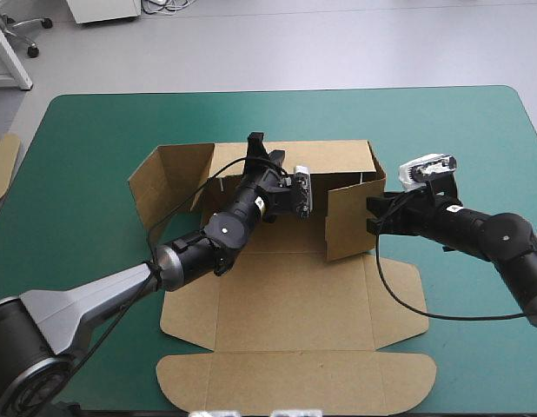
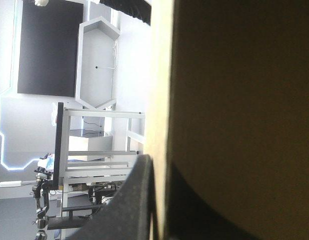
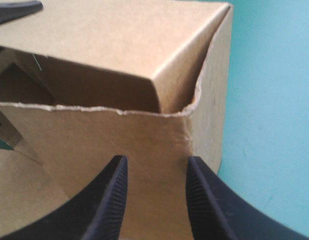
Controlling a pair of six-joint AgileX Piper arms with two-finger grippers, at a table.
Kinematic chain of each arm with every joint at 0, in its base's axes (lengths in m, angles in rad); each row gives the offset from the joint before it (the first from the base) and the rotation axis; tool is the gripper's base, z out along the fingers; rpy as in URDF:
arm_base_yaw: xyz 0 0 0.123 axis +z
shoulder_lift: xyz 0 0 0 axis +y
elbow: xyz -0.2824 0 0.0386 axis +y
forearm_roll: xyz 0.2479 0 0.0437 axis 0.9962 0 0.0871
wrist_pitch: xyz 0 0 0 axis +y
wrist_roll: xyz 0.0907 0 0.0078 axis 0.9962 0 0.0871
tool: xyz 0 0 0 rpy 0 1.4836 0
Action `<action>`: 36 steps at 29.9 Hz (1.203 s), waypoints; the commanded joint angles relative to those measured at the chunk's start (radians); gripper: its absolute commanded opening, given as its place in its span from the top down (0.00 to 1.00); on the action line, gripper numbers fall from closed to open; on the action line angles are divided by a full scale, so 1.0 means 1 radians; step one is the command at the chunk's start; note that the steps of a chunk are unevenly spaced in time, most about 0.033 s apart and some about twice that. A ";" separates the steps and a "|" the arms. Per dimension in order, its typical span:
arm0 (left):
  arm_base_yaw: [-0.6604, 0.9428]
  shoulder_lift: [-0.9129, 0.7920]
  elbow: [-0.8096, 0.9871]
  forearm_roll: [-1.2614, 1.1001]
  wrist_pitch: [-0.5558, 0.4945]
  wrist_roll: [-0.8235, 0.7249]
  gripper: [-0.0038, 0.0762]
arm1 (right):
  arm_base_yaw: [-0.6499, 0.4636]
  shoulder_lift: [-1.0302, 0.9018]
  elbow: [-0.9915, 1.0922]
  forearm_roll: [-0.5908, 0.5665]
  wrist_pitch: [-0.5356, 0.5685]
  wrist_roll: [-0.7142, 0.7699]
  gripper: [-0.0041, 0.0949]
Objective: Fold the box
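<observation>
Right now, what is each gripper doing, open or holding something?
Left gripper: shut on the box, its back wall.
Right gripper: part shut, at the box's right wall.

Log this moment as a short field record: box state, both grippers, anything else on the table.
object: brown box, partly folded
walls: back wall, left wall and right wall raised
lid: lid flat, toward the near edge
left: left gripper shut on the back wall
right: right gripper part shut, at the right wall
other: spare board at the table's left edge

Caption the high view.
Left gripper holds the box by its far wall; part-shut right gripper at its side wall.
</observation>
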 commanded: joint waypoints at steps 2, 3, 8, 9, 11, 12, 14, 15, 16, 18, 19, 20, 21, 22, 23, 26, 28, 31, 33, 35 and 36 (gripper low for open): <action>-0.004 -0.033 -0.006 -0.016 0.001 -0.039 0.97 | 0.035 -0.038 -0.027 -0.192 -0.025 0.177 0.60; -0.004 -0.033 -0.006 -0.016 0.001 -0.040 0.97 | 0.037 -0.052 -0.027 -0.235 -0.016 0.218 0.60; -0.004 -0.033 -0.006 -0.016 0.001 -0.040 0.97 | 0.042 -0.167 -0.046 -0.589 0.044 0.424 0.60; -0.004 -0.033 -0.006 -0.016 0.003 -0.040 0.97 | 0.042 -0.191 -0.062 -0.694 0.068 0.505 0.60; -0.004 -0.033 -0.006 -0.016 0.003 -0.040 0.97 | 0.042 -0.220 -0.103 -0.830 0.116 0.633 0.60; -0.004 -0.033 -0.006 -0.016 0.003 -0.040 0.97 | 0.042 -0.227 -0.132 -0.882 0.146 0.696 0.60; -0.004 -0.033 -0.006 -0.016 0.003 -0.040 0.97 | 0.040 -0.225 -0.204 -0.958 0.213 0.818 0.60; -0.004 -0.033 -0.006 -0.016 0.003 -0.040 0.97 | 0.040 -0.216 -0.245 -0.982 0.239 0.882 0.60; -0.004 -0.033 -0.006 -0.016 0.003 -0.040 0.97 | 0.040 -0.208 -0.281 -1.002 0.258 0.924 0.60; -0.004 -0.033 -0.006 -0.016 0.003 -0.040 0.97 | 0.040 -0.172 -0.376 -1.024 0.293 0.964 0.60; -0.004 -0.033 -0.006 -0.016 0.004 -0.040 0.97 | 0.040 -0.148 -0.417 -1.025 0.311 0.966 0.60; -0.004 -0.033 -0.006 -0.016 0.004 -0.040 0.97 | 0.040 -0.106 -0.481 -1.025 0.346 0.966 0.60; -0.004 -0.033 -0.006 -0.016 0.008 -0.040 0.97 | 0.040 -0.073 -0.522 -1.025 0.371 0.951 0.60; -0.004 -0.033 -0.006 -0.016 0.015 -0.040 0.97 | 0.040 -0.040 -0.572 -1.025 0.401 0.932 0.60; -0.004 -0.033 -0.006 -0.016 0.019 -0.040 0.97 | 0.040 0.004 -0.618 -1.025 0.422 0.912 0.60; -0.004 -0.033 -0.006 -0.016 0.034 -0.040 0.97 | 0.038 0.131 -0.749 -1.023 0.453 0.909 0.60; -0.004 -0.033 -0.006 -0.016 0.036 -0.040 0.97 | 0.016 0.201 -0.816 -0.996 0.460 0.901 0.60; -0.004 -0.033 -0.006 -0.016 0.036 -0.040 0.97 | -0.067 0.312 -0.929 -0.837 0.498 0.846 0.60; -0.004 -0.033 -0.006 -0.016 0.036 -0.040 0.97 | -0.125 0.371 -0.987 -0.719 0.518 0.800 0.60; -0.004 -0.033 -0.006 -0.016 0.036 -0.040 0.97 | -0.176 0.432 -1.036 -0.625 0.539 0.772 0.60; -0.004 -0.033 -0.006 -0.016 0.036 -0.040 0.97 | -0.190 0.462 -1.055 -0.604 0.549 0.766 0.60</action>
